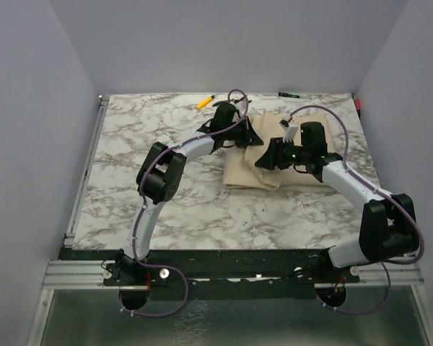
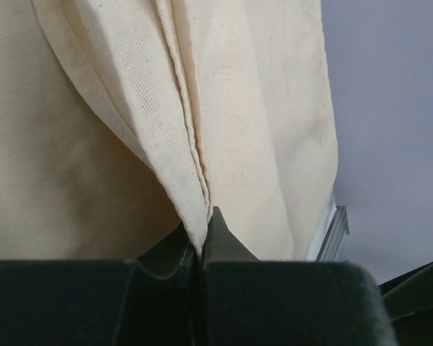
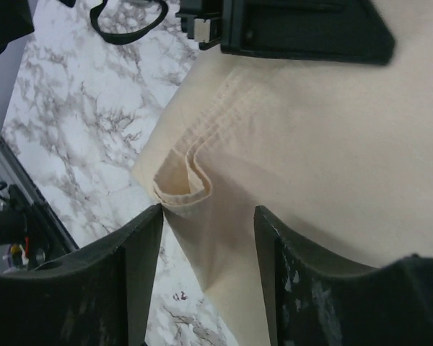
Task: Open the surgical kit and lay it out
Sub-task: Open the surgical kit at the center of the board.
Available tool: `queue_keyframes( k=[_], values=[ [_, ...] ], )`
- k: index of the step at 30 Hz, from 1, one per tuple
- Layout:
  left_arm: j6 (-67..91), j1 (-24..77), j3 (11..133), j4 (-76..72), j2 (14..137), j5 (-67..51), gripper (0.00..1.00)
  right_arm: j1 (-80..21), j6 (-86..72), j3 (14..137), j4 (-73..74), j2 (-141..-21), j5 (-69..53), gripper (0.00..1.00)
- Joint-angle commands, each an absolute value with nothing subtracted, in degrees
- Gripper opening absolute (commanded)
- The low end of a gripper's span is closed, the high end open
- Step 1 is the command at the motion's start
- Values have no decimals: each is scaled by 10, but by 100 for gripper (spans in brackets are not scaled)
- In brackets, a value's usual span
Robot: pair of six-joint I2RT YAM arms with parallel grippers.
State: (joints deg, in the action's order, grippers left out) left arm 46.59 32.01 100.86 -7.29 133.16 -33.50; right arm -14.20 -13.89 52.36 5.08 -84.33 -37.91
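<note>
I am only at the start. The cloth wrap [image 1: 249, 173] lies on the table [image 1: 144, 144] at about 2 o'clock from the table's middle, and it is folded shut. No tray, clamps, tweezers or gauze shows in any view, so I judge that the whole kit is inside and every flap has yet to be turned back. My left gripper [image 2: 204, 241] is clenched on the wrap. The jaws are pressed together with a stack of hemmed edges pinched between them, and the cloth fans away from the pinch toward 12 o'clock in my left wrist view. My right gripper [image 3: 208, 241] is released. Its fingers stand apart with nothing between them, hanging over a folded corner [image 3: 179, 182] of the wrap without holding it. That corner points toward 9 o'clock in my right wrist view, out over the bare marble. From above, my two arms cover much of the bundle. Its long axis seems to run across the table from roughly 9 to 3 o'clock, with its near left corner toward 7 o'clock, but I cannot be sure of the tilt. What is left is nearly everything: open each fold, flatten the cloth, then set out the contents. The yellow pen [image 1: 205, 101] lies apart at 11 o'clock, near the far edge.
</note>
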Motion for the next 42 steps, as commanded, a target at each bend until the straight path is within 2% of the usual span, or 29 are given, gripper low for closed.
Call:
queue_keyframes(
  k=[1,6,12,18,26,28,30,32,39,42],
  values=[
    [374,303,1019,26,1269,-295,0,-145,-168,548,109,-783,-244,60],
    [284,266,1006,157,1212,-261,0,-144,-232,619,211,-758,-125,60],
    [177,186,993,303,1148,-161,0,-144,-257,667,253,-785,-8,61],
    [139,87,981,350,1111,-26,0,-143,-273,710,285,-828,73,63],
    [113,44,994,370,1140,184,0,-131,-270,716,279,-850,134,71],
    [113,42,993,370,1149,197,0,-121,-261,719,278,-863,152,76],
    [115,42,989,370,1156,199,0,-108,-247,734,290,-879,168,93],
    [120,42,986,370,1163,205,0,-95,-230,744,291,-892,176,100],
    [122,40,997,371,1178,198,0,3,-201,733,251,-932,133,100],
    [119,40,1008,373,1183,183,0,41,-176,763,257,-985,147,100]
  ],
)
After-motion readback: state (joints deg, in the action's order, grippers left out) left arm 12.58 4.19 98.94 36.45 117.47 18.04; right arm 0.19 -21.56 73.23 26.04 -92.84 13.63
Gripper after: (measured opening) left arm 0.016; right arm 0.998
